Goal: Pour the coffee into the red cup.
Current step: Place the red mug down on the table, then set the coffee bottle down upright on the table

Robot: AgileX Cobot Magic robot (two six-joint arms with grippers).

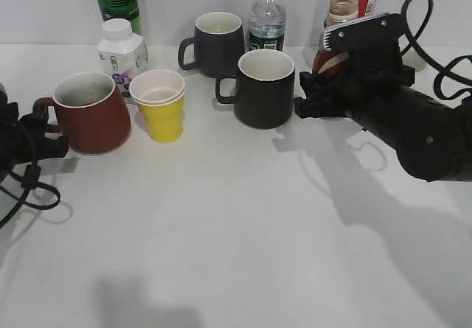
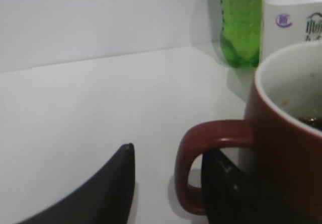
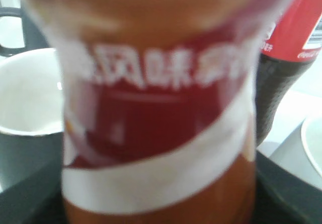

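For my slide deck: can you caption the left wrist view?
Left gripper straddling the red cup's handle, one finger through the loop, green bottle and white bottle behind.

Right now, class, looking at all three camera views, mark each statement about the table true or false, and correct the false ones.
1. The right gripper is around the coffee bottle. True.
2. The red cup lies on its side. False: it stands upright.
3. One finger of the left gripper is inside the red cup's handle. True.
4. The yellow paper cup stands to the right of both black mugs. False: it stands left of them, beside the red cup.
5. The green bottle stands behind the red cup. True.
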